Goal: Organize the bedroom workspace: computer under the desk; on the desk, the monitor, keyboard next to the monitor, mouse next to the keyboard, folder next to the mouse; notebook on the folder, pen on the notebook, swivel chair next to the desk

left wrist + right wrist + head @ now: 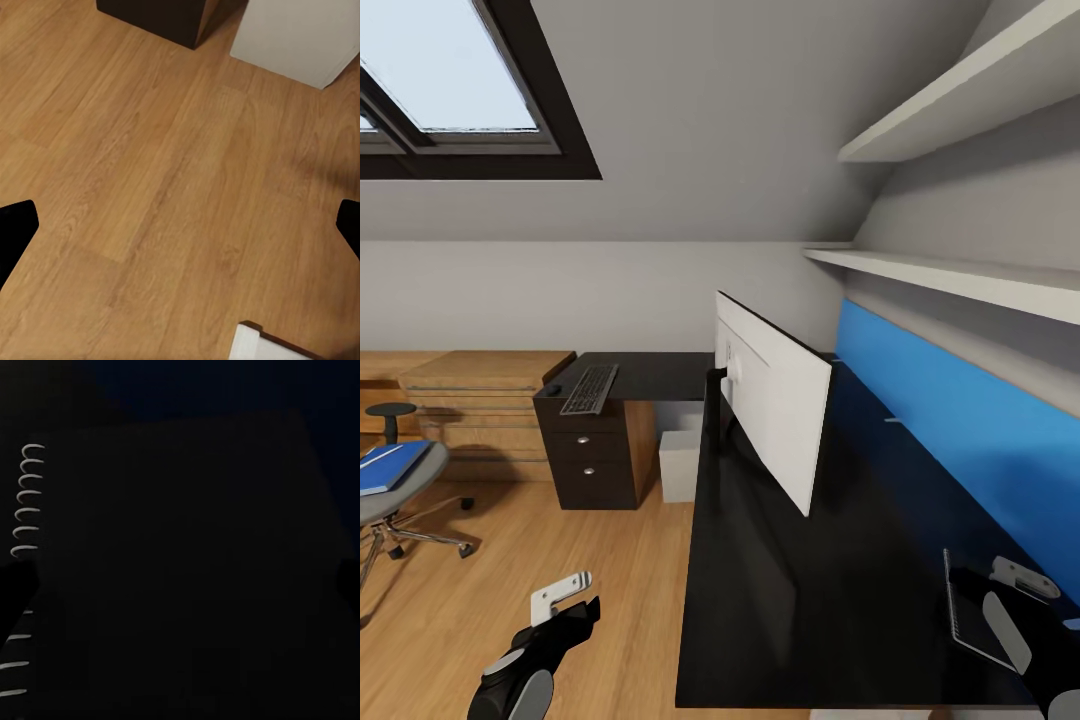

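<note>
Sloped attic bedroom walls and a wood floor surround an L-shaped glossy black tabletop (830, 600). On it stands a wide monitor with a pale back (775, 410). A grey swivel chair (390, 500) at nine o'clock carries a flat bright blue folder (390, 465). Under the far wing sits a pale boxy computer tower (680, 465); above it lies a slim dark-keyed keyboard (590, 388).

The step in hand looks like fetching the notebook. At four o'clock a dark, spiral-bound notebook (980, 605) lies flat, directly beneath the right gripper (1022, 585), whose fingers look spread, empty. Next: descend and grip its edge. The left gripper (565, 592) hangs over bare floor, fingers apart.
</note>
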You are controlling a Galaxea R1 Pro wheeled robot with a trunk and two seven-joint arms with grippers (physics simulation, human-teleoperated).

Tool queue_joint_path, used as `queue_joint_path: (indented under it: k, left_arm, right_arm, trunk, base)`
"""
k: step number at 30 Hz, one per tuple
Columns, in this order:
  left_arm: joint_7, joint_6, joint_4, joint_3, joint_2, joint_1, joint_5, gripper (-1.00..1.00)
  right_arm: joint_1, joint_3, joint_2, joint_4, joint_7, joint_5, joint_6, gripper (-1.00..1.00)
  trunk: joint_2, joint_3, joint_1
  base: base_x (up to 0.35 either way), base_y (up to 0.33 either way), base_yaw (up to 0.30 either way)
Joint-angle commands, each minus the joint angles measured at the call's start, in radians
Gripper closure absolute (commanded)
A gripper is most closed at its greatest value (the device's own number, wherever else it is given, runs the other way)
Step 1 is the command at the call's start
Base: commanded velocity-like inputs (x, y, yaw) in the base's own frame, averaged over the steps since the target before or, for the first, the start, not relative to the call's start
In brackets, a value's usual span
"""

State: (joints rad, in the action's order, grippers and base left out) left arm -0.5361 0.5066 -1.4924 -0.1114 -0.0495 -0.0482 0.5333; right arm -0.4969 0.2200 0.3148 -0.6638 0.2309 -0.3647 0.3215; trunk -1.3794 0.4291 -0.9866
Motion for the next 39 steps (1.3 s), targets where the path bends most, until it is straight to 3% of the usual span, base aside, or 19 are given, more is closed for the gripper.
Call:
queue_joint_path:
  k: [1, 15, 39]
  left_arm:
    - [-0.01, 0.001, -0.001, -0.002, -0.001, -0.001, 0.01, -1.0]
    - [-0.002, -0.001, -0.001, -0.005, -0.004, -0.001, 0.009, -1.0]
    - [-0.001, -0.001, 0.0, -0.005, -0.004, -0.001, 0.01, -1.0]
  right_arm:
    - [0.0, -0.001, 0.0, 0.01, 0.005, -0.025, 0.002, -1.0]
    - [0.0, -0.001, 0.0, 0.01, 0.005, -0.025, 0.002, -1.0]
    - [0.0, -0.001, 0.0, 0.01, 0.004, -0.025, 0.002, -1.0]
  trunk:
    - [-0.001, 0.001, 0.0]
    - [-0.001, 0.001, 0.0]
    - [-0.001, 0.001, 0.0]
  base:
    - [0.0, 0.0, 0.0]
    - [-0.006, 0.0, 0.0]
    - [-0.162, 0.017, 0.0]
